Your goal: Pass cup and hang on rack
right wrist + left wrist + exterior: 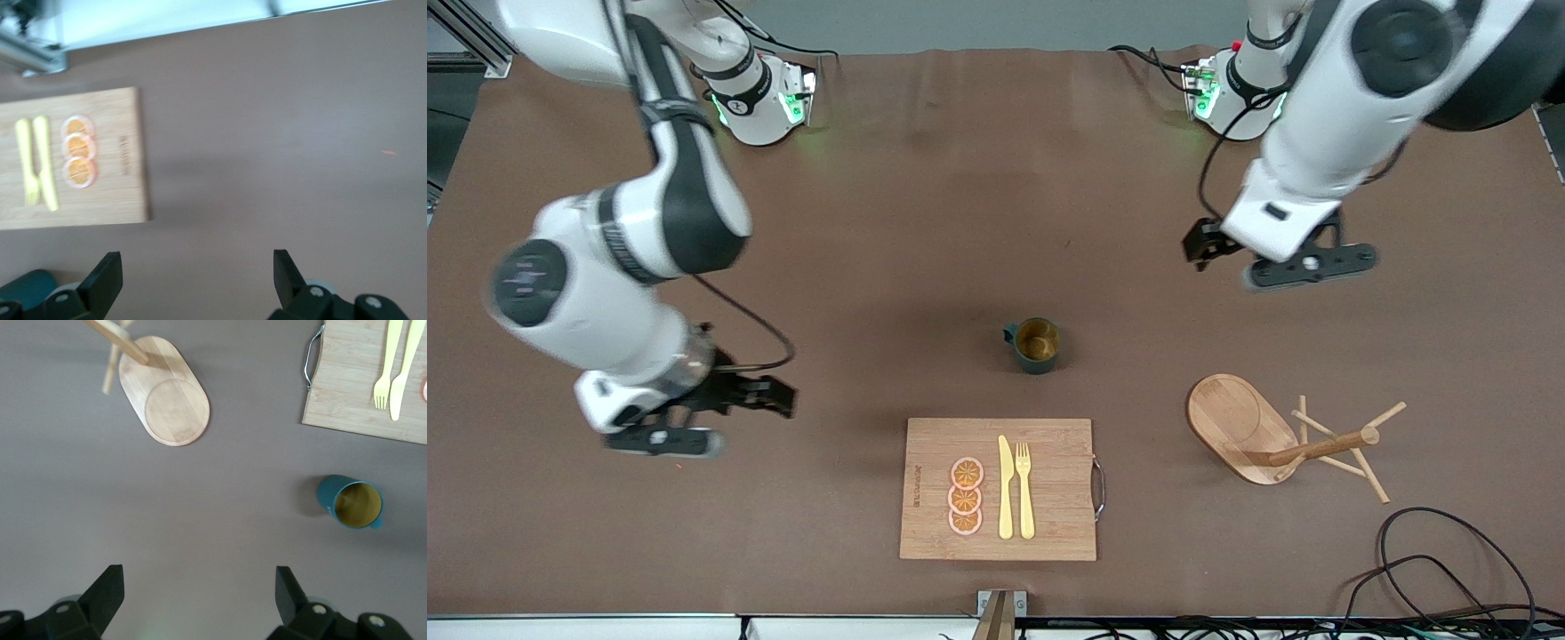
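The cup (1036,344), dark teal with a mustard inside, stands upright near the middle of the table, its handle toward the right arm's end. The left wrist view shows it (353,502), and its edge shows in the right wrist view (27,288). The wooden rack (1240,427) stands toward the left arm's end, nearer to the front camera than the cup; it also shows in the left wrist view (170,403). My left gripper (1303,267) hangs open and empty over bare table, apart from both (200,587). My right gripper (663,438) hangs open and empty over the table at the right arm's end (198,267).
A wooden cutting board (1049,498) with a metal handle lies nearer to the front camera than the cup. It holds three orange slices (966,496), a yellow knife and a yellow fork (1024,489). Black cables (1432,560) lie at the table's corner by the rack.
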